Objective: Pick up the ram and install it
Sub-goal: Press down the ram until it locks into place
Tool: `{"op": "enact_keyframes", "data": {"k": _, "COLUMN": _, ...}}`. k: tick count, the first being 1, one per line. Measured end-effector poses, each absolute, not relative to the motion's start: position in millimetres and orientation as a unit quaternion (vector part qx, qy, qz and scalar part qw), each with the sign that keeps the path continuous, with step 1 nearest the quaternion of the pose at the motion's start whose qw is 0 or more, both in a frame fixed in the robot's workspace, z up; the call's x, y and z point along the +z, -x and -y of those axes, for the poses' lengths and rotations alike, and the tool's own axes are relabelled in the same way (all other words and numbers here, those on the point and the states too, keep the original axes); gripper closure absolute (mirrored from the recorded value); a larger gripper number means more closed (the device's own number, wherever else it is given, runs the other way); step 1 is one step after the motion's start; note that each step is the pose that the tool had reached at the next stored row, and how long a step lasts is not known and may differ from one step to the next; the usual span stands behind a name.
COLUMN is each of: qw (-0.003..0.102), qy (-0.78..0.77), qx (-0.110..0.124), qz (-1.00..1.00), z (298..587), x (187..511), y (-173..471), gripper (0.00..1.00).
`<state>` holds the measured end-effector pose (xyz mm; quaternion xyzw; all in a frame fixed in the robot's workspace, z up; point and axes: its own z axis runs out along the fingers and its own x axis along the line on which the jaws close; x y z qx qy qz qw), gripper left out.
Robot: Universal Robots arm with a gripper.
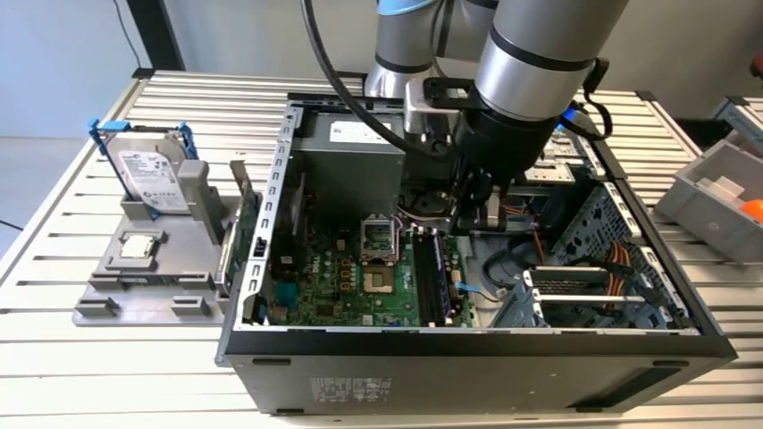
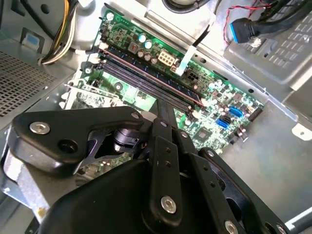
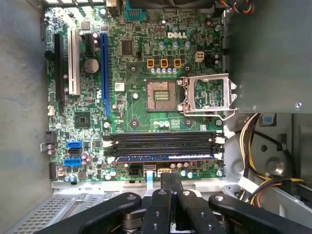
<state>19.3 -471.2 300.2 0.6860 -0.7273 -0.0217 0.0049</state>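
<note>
The ram (image 3: 161,157) is a thin blue-green stick lying in the memory slot nearest the board's edge, one of several long black slots (image 3: 163,141). In the exterior view the ram (image 1: 431,268) stands on edge in the motherboard (image 1: 346,277) of the open computer case (image 1: 477,344). My gripper (image 1: 473,214) hangs inside the case just above the slots' far end. In the first wrist view the gripper (image 3: 170,177) has its fingers pressed together with nothing between them, short of the ram. In the second wrist view the gripper (image 2: 164,106) points at the slots.
On the exterior view's left, a grey fixture (image 1: 149,277) carries a hard drive (image 1: 153,177) in a blue frame and a small square chip (image 1: 141,245). A green card (image 1: 247,234) stands beside the case wall. Cables (image 3: 253,131), a drive cage (image 1: 596,295) and a grey bin (image 1: 721,197) lie on the exterior view's right.
</note>
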Motion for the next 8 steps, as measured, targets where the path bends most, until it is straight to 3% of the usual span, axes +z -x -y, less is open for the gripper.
{"op": "enact_keyframes", "data": {"k": 8, "qw": 0.006, "qy": -0.686, "qx": -0.021, "qz": 0.727, "z": 471.2, "x": 300.2, "y": -19.3, "gripper": 1.00}}
